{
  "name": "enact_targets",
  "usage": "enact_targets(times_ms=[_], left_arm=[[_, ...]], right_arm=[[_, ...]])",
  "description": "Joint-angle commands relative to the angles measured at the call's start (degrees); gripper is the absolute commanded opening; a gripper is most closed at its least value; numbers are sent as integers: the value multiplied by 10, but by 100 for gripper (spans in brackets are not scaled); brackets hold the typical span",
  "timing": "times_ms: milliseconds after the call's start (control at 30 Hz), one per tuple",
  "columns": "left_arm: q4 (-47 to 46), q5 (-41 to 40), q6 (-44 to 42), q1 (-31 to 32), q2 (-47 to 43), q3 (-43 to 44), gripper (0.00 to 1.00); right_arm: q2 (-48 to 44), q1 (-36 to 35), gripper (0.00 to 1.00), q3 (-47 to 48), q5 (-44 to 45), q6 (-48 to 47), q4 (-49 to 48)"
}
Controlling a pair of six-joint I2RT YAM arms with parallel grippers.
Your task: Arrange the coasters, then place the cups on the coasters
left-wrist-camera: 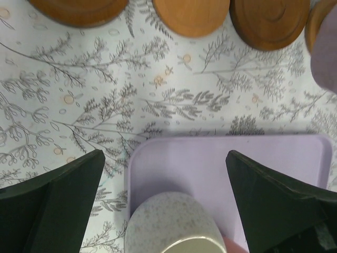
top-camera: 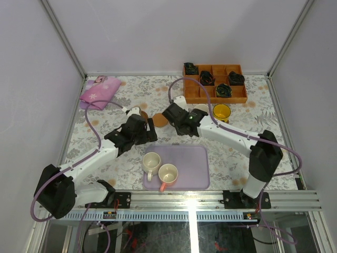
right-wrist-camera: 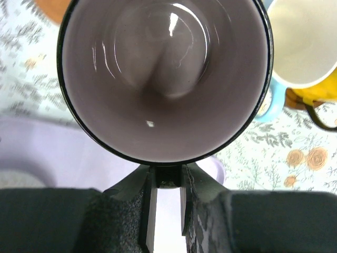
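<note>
My right gripper (right-wrist-camera: pixel 167 176) is shut on the handle of the mauve cup (right-wrist-camera: pixel 163 79), whose mouth fills the right wrist view. Just right of it stand the yellow cup (right-wrist-camera: pixel 310 47) and the pale blue cup (right-wrist-camera: pixel 271 103). My left gripper (left-wrist-camera: pixel 164 158) is open over the far edge of the lilac tray (left-wrist-camera: pixel 263 158), above the cream cup (left-wrist-camera: pixel 174 226). Several brown coasters (left-wrist-camera: pixel 192 16) lie in a row on the floral cloth beyond it. From above, the cream cup (top-camera: pixel 151 161) and the pink-handled cup (top-camera: pixel 168 174) sit on the tray (top-camera: pixel 195 166). One coaster (top-camera: pixel 159 121) shows between the left gripper (top-camera: pixel 141 130) and the right gripper (top-camera: pixel 176 113).
A wooden compartment box (top-camera: pixel 215 95) holding black cable bundles stands at the back right. A pink pouch (top-camera: pixel 99 90) lies at the back left. White frame posts and walls enclose the table.
</note>
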State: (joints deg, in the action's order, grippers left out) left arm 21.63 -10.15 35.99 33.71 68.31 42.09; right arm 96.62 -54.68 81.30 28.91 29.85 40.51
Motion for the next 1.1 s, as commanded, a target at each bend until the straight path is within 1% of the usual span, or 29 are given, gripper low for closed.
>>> enact_targets(times_ms=[0, 167, 400, 700, 767, 1067], left_arm=[[-31, -71, 18, -3, 11, 36, 100], [-26, -73, 32, -29, 33, 57, 100], [-39, -61, 22, -59, 47, 64, 100], [-34, -54, 12, -65, 64, 73, 100], [-33, -51, 12, -66, 67, 73, 100], [-30, -43, 4, -67, 79, 75, 100]], right_arm=[[33, 47, 0, 68, 12, -42, -63], [80, 76, 0, 111, -3, -60, -67], [111, 95, 0, 116, -13, -63, -75], [137, 108, 0, 116, -14, -62, -85], [143, 111, 0, 117, -32, -61, -87], [168, 114, 0, 130, -50, -54, -91]])
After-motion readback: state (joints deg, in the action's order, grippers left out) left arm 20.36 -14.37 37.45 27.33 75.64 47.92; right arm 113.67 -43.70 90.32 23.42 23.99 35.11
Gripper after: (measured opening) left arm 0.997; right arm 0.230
